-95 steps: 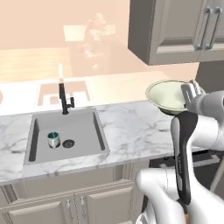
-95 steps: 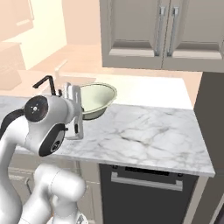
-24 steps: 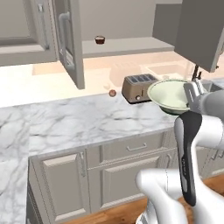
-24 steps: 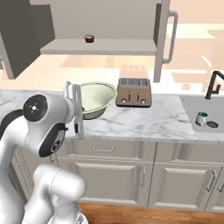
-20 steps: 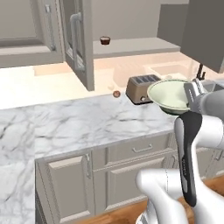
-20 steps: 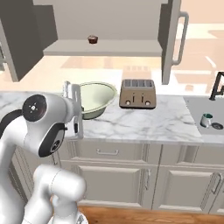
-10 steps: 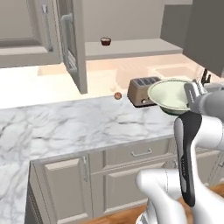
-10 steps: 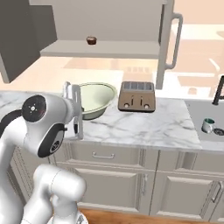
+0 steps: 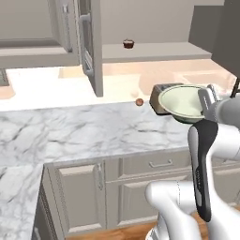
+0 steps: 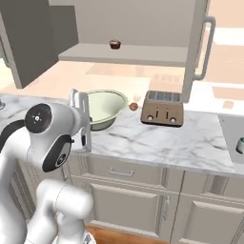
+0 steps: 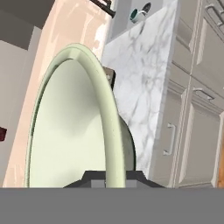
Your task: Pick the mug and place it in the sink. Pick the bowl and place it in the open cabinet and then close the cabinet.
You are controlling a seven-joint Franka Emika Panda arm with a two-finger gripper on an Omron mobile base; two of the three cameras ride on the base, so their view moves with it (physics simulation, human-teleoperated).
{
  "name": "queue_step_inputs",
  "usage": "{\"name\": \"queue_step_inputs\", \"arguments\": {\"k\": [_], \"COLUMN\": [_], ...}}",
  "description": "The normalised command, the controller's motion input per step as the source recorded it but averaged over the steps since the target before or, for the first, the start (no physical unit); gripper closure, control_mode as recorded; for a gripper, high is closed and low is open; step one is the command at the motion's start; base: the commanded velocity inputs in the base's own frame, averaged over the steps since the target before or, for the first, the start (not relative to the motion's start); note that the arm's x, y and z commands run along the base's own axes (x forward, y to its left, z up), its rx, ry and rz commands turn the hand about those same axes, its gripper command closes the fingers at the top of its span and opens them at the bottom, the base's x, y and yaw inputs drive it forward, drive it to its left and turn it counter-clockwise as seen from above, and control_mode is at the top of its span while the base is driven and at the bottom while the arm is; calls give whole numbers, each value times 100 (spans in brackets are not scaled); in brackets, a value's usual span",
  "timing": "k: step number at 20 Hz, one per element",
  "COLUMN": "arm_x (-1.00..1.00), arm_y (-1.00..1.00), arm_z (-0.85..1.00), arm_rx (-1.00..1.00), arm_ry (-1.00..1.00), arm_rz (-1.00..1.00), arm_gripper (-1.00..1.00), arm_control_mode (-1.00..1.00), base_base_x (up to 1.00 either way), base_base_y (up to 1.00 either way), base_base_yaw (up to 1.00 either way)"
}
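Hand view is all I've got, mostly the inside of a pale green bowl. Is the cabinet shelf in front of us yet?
Observer: Yes. In the left base view the open cabinet shelf sits above and behind the bowl, which the gripper holds by its rim.
Operator: Anything on that shelf?
Observer: A tiny dark-red cup stands on it, toward the back.
Operator: What's under the bowl?
Observer: The white marble counter; in the right base view a toaster stands to the bowl's right.
Operator: Where's the cabinet door?
Observer: Swung open; in the right base view its door hangs at the shelf's right end, above the toaster.
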Motion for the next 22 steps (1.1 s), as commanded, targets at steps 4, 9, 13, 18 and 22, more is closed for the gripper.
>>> {"name": "queue_step_inputs", "arguments": {"k": [4,9,13,18,22], "arm_x": [0,0,0,0,0], "arm_y": [0,0,0,0,0], "arm_z": [0,0,0,0,0], "arm_rx": [0,0,0,0,0], "arm_ry": [0,0,0,0,0], "arm_rz": [0,0,0,0,0], "arm_gripper": [100,100,100,100,100], "arm_control_mode": [100,100,100,100,100], "base_base_x": [61,72,59,44,47], "base_base_y": [6,-11,-28,-56,-13], "base_base_yaw": [6,1,2,0,0]}}
